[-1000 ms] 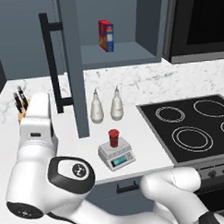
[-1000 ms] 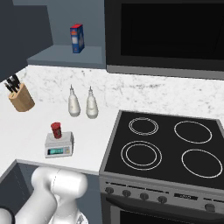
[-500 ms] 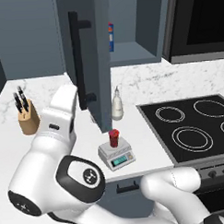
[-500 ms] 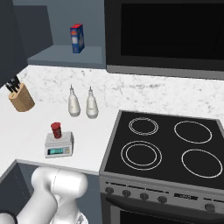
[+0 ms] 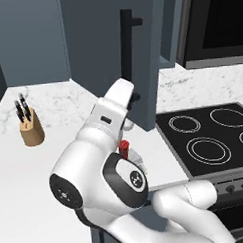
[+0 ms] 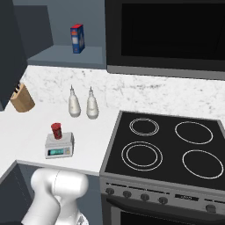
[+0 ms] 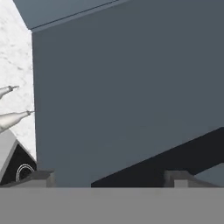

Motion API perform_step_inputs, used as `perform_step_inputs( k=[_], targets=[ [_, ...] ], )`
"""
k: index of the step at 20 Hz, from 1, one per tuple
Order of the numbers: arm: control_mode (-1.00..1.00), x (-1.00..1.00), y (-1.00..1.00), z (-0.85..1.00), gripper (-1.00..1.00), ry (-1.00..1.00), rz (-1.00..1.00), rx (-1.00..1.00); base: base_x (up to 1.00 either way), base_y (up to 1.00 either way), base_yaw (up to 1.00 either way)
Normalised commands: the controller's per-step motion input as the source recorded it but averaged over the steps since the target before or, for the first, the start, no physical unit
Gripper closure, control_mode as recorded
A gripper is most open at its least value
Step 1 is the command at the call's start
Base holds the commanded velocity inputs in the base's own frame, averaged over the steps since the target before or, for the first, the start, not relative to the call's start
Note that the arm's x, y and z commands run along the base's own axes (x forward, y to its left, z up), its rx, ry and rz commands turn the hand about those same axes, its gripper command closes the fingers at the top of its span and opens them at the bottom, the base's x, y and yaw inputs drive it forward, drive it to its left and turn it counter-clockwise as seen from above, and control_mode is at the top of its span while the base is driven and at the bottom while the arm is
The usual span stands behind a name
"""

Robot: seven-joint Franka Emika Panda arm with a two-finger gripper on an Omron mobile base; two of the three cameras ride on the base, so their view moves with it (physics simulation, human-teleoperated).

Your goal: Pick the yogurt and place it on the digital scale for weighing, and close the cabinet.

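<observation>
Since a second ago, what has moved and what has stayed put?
The cabinet door has swung further shut, pushed by the arm, and now hides the shelf in the left base view. The gripper faces the door, fingers spread, holding nothing. The yogurt stayed on the digital scale; the two bottles and knife block are unmoved.

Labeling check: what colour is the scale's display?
Teal, on the digital scale front under the yogurt; clearest in right base view.

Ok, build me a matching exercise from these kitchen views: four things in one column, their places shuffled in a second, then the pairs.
Things
1. small red yogurt cup
2. red-and-blue box
3. tan wooden knife block
4. two white bottles

Places
A. on the cabinet shelf
B. by the marble backsplash, left of the stove
C. on the grey-white digital scale
D. far left on the counter

Pairs: 1-C, 2-A, 3-D, 4-B
</observation>
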Motion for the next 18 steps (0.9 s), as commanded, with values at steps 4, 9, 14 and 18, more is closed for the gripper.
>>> perform_step_inputs(
  k=[4, 9, 14, 18],
  targets=[
    [-1.0, 0.14, -0.83, 0.0, -1.0, 0.03, -0.05, 0.11, 0.0, 0.0, 0.0],
    [-1.0, 0.5, -0.71, 0.0, -1.0, 0.01, -0.04, 0.06, 0.0, 0.0, 0.0],
    [-1.0, 0.88, -0.59, 0.0, -1.0, 0.0, -0.03, 0.05, 0.0, 0.0, 0.0],
    [-1.0, 0.61, -0.55, 0.0, -1.0, 0.0, 0.0, 0.07, 0.0, 0.0, 0.0]
  ],
)
